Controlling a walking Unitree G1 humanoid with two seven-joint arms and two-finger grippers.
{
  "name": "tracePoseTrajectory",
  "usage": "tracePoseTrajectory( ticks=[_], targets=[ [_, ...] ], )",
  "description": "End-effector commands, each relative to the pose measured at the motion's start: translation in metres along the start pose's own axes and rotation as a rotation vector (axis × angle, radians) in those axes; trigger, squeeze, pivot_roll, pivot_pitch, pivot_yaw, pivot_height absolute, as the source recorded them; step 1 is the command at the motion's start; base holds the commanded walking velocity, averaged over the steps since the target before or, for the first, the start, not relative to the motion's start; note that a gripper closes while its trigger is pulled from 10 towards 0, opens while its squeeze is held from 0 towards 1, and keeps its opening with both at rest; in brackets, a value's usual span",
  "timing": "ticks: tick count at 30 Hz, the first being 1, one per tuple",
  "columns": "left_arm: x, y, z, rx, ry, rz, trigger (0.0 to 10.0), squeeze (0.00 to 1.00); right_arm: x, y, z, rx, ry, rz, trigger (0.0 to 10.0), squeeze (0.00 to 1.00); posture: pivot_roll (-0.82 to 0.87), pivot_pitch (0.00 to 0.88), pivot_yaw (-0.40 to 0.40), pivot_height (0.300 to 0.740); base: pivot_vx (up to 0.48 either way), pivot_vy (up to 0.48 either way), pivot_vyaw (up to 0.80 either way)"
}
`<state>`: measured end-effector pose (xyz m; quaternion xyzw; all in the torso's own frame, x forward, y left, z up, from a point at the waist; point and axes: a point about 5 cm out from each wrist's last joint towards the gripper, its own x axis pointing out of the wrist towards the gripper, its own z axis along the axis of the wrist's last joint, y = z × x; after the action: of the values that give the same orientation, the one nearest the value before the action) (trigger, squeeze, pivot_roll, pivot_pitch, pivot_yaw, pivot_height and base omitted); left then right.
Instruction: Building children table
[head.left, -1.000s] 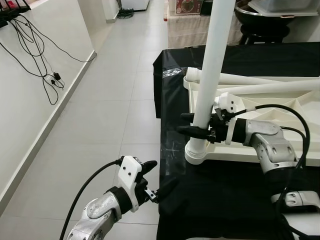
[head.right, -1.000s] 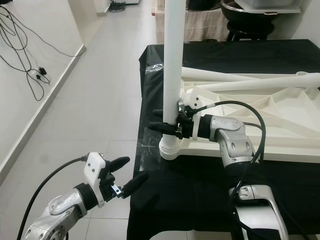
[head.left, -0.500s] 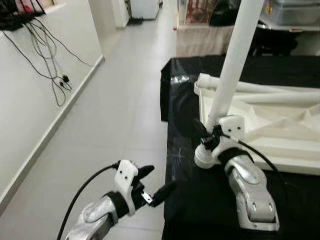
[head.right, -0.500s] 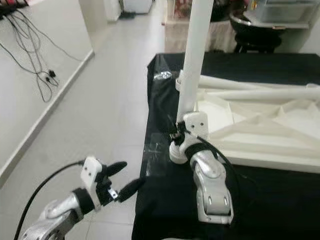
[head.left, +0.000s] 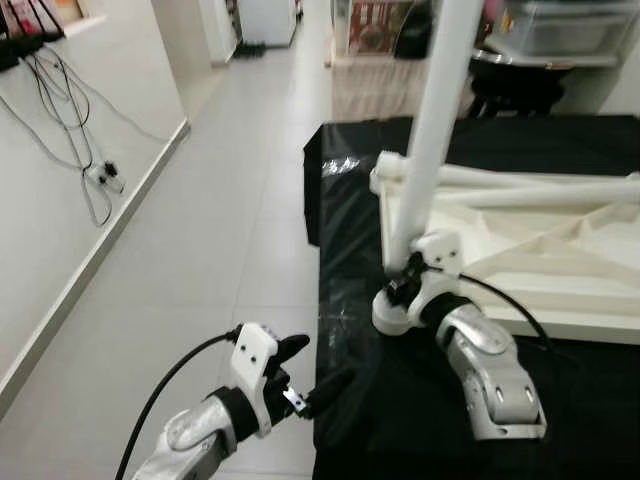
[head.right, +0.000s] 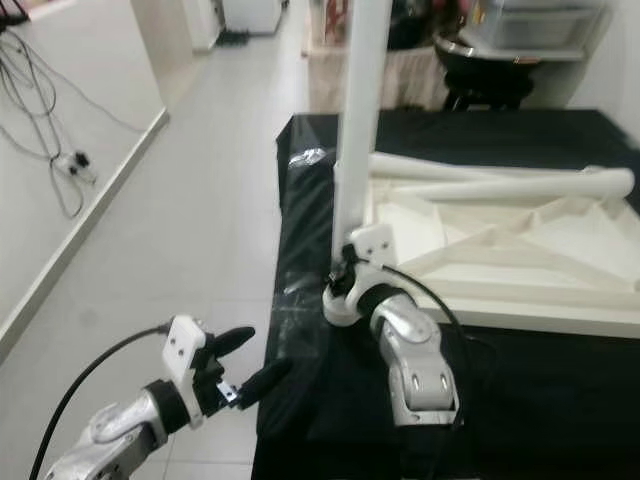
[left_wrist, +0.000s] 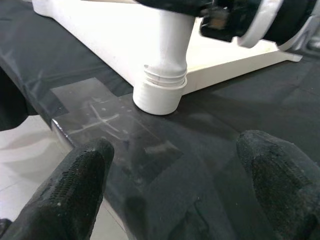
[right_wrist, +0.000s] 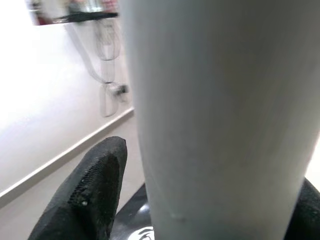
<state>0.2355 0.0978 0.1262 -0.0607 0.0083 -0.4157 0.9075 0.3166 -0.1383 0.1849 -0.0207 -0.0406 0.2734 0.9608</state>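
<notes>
- The right gripper (head.left: 400, 290) is open around the foot of the upright white table leg (head.left: 432, 140), just above the threaded collar (left_wrist: 159, 92) where the leg enters the corner socket of the upturned white tabletop (head.left: 530, 270). In the right wrist view one black finger (right_wrist: 92, 187) stands clear of the leg, with the leg between the two fingers.
- The left gripper (head.left: 305, 385) hangs off to the side of and below the right one, past the edge of the black cloth (head.left: 420, 410), its fingers (left_wrist: 65, 195) spread wide and holding nothing.
- Risk: the leg rises far above the right gripper, so a grip this low gives little leverage. Any sideways push during a turn could tilt the leg and cross the threads.
- Risk: the socket sits close to the cloth's edge beneath the right gripper, so a hard twist could drag the tabletop over the slick cloth toward the drop.
- Risk: the fingers may slip on the smooth round plastic and spin without turning the leg.
- The joint appears not fully seated, though the blurred head views leave this uncertain.
- Two more loose legs (head.left: 540, 185) lie on the tabletop beyond the right gripper and could roll if the top jerks.
</notes>
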Motion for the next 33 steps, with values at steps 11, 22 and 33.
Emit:
tracePoseTrajectory(
  ticks=[11, 22, 33],
  targets=[
    [0.003, 0.000, -0.003, 0.003, 0.016, 0.003, 10.0, 0.00, 0.009, 0.000, 0.020, -0.159, 0.105, 0.723, 10.0, 0.00, -0.06, 0.118, 0.036, 0.740, 0.000, 0.000, 0.00],
    [0.003, -0.002, -0.003, 0.000, 0.018, -0.001, 10.0, 0.00, 0.019, -0.007, 0.022, -0.082, 0.109, 0.838, 0.0, 0.00, -0.05, 0.129, 0.035, 0.740, 0.000, 0.000, 0.00],
    [0.003, -0.005, -0.002, -0.005, 0.013, -0.004, 10.0, 0.00, 0.007, -0.022, 0.020, -0.082, 0.076, 0.716, 0.0, 0.00, -0.06, 0.148, 0.041, 0.740, 0.000, 0.000, 0.00]
  ],
)
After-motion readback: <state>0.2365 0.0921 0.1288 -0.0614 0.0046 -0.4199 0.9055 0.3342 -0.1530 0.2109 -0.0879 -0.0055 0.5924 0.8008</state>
